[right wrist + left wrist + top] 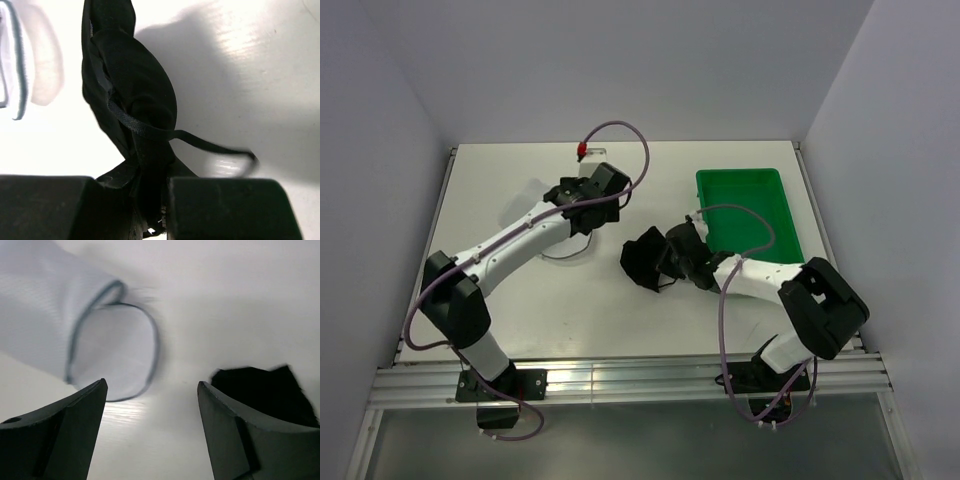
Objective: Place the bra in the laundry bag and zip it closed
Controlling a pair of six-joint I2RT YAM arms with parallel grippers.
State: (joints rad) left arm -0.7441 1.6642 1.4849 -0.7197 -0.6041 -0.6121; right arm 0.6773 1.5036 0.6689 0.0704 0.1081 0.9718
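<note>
Green, seemingly plastic tray [745,190] on table [500,190]

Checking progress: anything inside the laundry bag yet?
The open mouth of the laundry bag shows only pale mesh, blurred. The bra is outside, clamped in the right tool. From above, the left arm covers the middle of the bag; its deeper end shows beyond the arm.

A: What sort of place?

B: A robotics lab cell: a left arm [510,245] and a right arm [770,285] bolted to an aluminium rail [640,383] at a white table's [570,315] edge, purple cable [632,132] looping from each, bare pale walls [620,60] boxing it in.
</note>
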